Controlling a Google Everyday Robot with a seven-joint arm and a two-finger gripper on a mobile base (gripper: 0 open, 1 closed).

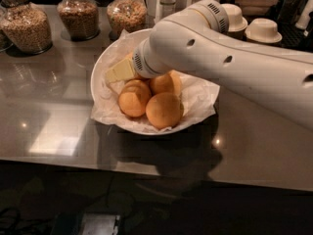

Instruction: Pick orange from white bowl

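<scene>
Thick cream-white tubular plastic arm, dotted with small dark round recesses and slotted grey vents at its joints, ends in a pale yellow gripper over the large white bowl.
</scene>
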